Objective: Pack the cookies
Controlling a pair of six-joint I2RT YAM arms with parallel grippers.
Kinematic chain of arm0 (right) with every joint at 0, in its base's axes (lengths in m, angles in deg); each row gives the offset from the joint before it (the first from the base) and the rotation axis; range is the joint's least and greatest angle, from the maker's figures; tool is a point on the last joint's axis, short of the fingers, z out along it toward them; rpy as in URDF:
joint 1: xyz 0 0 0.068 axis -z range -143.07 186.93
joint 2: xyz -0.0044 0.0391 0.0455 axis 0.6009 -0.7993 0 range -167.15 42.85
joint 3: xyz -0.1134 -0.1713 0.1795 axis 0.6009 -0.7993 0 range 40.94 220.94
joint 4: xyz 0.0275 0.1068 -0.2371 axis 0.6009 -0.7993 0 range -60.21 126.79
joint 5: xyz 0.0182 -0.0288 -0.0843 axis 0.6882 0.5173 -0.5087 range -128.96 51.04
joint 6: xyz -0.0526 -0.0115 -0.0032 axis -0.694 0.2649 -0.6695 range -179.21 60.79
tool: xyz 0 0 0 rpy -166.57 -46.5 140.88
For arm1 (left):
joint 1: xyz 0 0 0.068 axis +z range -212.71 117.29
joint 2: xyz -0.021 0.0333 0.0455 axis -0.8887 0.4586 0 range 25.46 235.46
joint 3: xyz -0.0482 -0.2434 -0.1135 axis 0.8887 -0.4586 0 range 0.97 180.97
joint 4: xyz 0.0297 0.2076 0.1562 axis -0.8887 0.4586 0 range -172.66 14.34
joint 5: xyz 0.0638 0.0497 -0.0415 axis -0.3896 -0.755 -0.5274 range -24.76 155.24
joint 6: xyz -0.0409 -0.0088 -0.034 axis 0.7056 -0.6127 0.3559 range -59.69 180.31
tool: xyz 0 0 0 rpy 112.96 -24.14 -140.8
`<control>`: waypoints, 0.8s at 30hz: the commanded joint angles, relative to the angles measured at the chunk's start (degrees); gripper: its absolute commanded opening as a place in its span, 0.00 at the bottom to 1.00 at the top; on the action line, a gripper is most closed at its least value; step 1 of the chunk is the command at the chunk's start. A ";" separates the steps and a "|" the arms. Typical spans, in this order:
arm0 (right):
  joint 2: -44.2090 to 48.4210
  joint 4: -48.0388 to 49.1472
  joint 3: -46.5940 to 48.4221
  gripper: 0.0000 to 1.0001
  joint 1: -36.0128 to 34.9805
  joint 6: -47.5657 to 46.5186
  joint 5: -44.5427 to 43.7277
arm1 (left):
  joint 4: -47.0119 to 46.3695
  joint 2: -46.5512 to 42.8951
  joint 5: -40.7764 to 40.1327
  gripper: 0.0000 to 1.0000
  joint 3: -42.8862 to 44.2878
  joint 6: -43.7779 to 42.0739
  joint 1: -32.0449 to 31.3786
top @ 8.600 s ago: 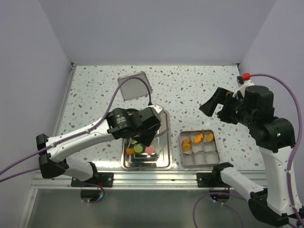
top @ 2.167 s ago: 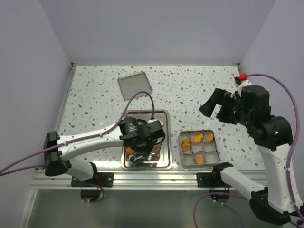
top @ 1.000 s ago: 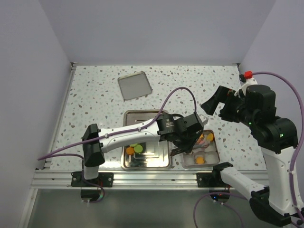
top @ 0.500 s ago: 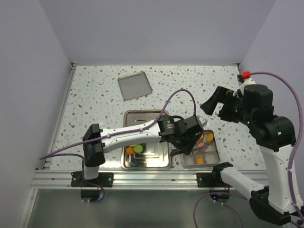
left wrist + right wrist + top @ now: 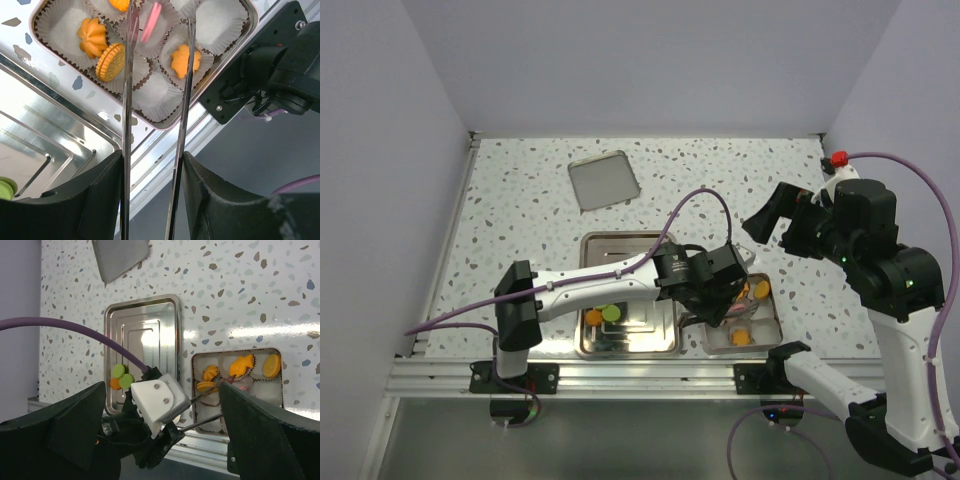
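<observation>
showing pink cookie (image 5: 151, 29), blurred, tilted on edge

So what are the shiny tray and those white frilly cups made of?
The tray looks like polished metal: it mirrors the light with a bright glare. The cups are probably thin paper: matte white with pleated, crinkly edges.
</observation>
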 commanded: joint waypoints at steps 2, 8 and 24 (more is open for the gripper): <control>0.34 0.56 -0.47 0.99 -0.34 -0.90 0.29 | -0.33 -0.27 -1.75 0.54 0.50 -0.96 0.01; 0.34 0.65 -0.56 0.99 -0.34 -0.90 0.29 | 1.25 -0.89 -3.07 0.53 1.73 -0.96 0.19; 0.25 1.62 -1.61 0.99 -0.34 -0.46 0.90 | 14.51 -20.13 -12.39 0.54 -5.47 3.34 2.91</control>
